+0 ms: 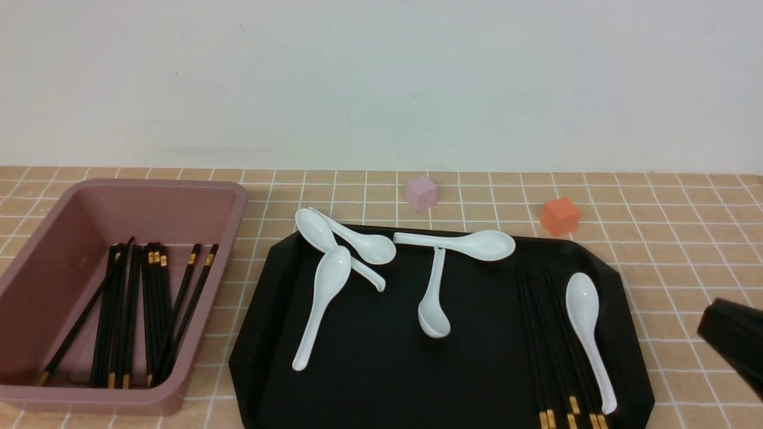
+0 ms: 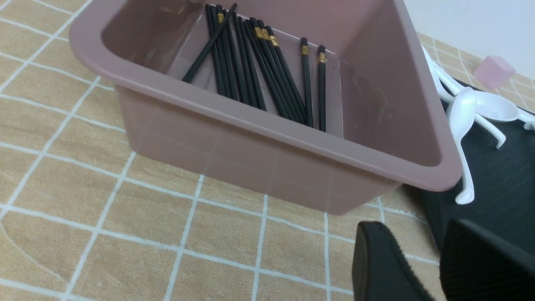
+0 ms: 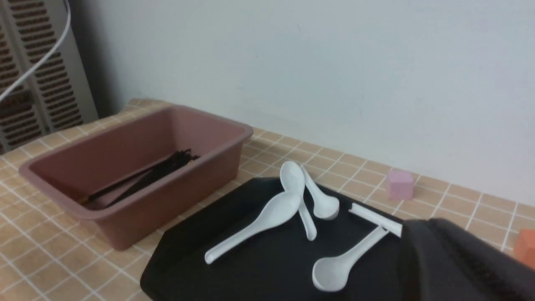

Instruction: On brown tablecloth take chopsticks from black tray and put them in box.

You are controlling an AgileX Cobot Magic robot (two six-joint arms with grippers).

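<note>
My right pincer (image 1: 732,344) hangs low at 4 o'clock in the front view, a black shape near the tray's right rim. Its jaws are pressed together and I see nothing in them. My left pincer (image 2: 418,255) shows only on its wrist camera. Its two black ribbed fingers (image 2: 376,267) are spread and empty above the cloth, by a corner of the tub.

Nearest the right pincer, long thin black chopsticks with gold bands (image 1: 551,345) lie side by side at the 3 o'clock part of the large glossy black octagonal tray (image 1: 369,381), gold ends toward 6 o'clock. One white spoon (image 1: 587,333) lies just beside them. The other white spoons (image 1: 325,286) are scattered from 9 to 12 o'clock.

At the tray's 9 o'clock stands the deep rectangular pinkish-brown plastic tub (image 1: 197,196), with stowed chopsticks (image 1: 137,310) on its floor. Beyond the tray, a small pale pink cube (image 1: 421,192) sits at 12 o'clock and an orange cube (image 1: 560,216) at 1 o'clock. Everything rests on the orange-tan, white-gridded tablecloth (image 1: 667,238) covering the worktop.
</note>
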